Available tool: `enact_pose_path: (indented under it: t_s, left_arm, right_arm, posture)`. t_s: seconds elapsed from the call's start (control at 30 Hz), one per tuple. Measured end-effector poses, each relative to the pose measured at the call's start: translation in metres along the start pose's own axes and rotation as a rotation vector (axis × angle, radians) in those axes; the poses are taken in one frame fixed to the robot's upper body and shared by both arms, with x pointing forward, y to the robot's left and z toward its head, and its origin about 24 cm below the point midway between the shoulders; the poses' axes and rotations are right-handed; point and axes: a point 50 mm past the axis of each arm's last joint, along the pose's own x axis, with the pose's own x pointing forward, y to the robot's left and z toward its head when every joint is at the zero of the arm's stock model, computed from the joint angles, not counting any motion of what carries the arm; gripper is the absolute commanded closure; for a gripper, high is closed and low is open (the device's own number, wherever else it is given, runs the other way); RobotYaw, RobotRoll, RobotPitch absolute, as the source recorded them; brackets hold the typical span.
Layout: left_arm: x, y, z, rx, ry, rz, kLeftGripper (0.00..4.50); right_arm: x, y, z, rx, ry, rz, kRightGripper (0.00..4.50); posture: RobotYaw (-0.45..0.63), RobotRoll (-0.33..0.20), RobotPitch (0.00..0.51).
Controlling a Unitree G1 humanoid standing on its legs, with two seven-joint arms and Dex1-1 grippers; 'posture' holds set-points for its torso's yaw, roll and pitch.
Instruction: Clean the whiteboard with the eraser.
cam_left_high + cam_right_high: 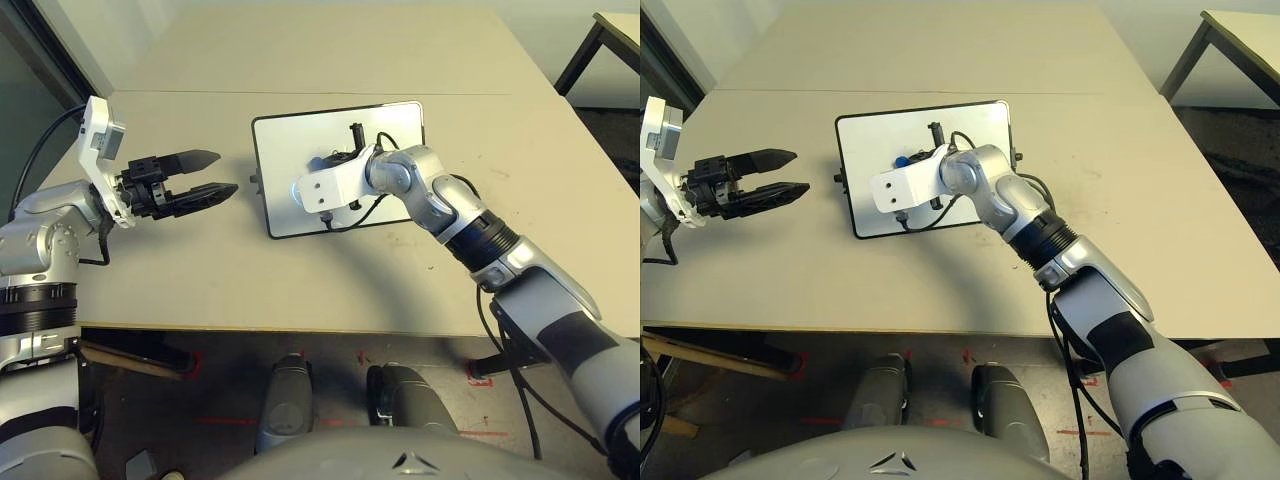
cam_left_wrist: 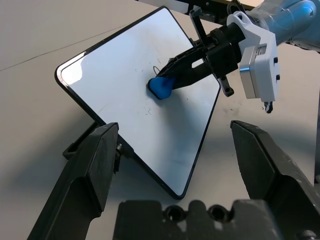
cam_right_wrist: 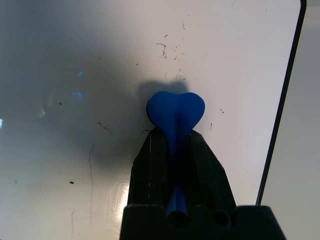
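Observation:
The whiteboard (image 1: pixel 290 140) is propped at a tilt near the middle of the table, a white board in a thin black frame. My right gripper (image 2: pixel 169 81) is shut on the blue eraser (image 2: pixel 161 88) and presses its end onto the middle of the board. In the right wrist view the eraser (image 3: pixel 176 109) sticks out past the black fingertips (image 3: pixel 200 150), with faint black specks and thin marks (image 3: pixel 170 47) scattered around it. My left gripper (image 1: pixel 226 172) hovers open to the left of the board, pointing at it, with nothing between its fingers.
The beige table (image 1: pixel 200 270) has free room all round the board. Its front edge runs close to my body. A second table (image 1: pixel 610 40) stands at the far right, beyond a strip of dark floor. A black cable (image 1: pixel 350 215) loops off my right wrist over the board.

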Motion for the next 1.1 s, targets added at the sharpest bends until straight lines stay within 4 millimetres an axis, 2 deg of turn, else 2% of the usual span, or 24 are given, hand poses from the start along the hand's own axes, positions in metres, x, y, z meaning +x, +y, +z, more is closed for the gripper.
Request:
enact_pose_path:
  t_s: [0.2, 0.7, 0.93, 1.1]
  left_arm:
    - [0.0, 0.0, 0.0, 0.0, 0.0, 0.0, 0.0]
    - [0.0, 0.003, 0.001, -0.004, -0.01, 0.007, 0.0]
    - [0.0, 0.003, 0.001, -0.001, -0.01, 0.006, 0.0]
    - [0.0, 0.003, 0.001, -0.001, -0.009, 0.005, 0.0]
  right_arm:
    - [-0.002, -0.002, -0.007, -0.008, 0.021, -0.007, 4.29]
    - [-0.024, -0.013, -0.05, 0.03, 0.143, -0.038, 4.29]
    - [-0.029, -0.012, -0.058, 0.043, 0.16, -0.04, 4.29]
    - [-0.032, -0.002, -0.054, 0.064, 0.143, -0.03, 4.29]
  posture:
    - [0.32, 0.0, 0.081]
    - [0.3, 0.0, 0.081]
    - [0.3, 0.0, 0.083]
    - [0.3, 0.0, 0.083]
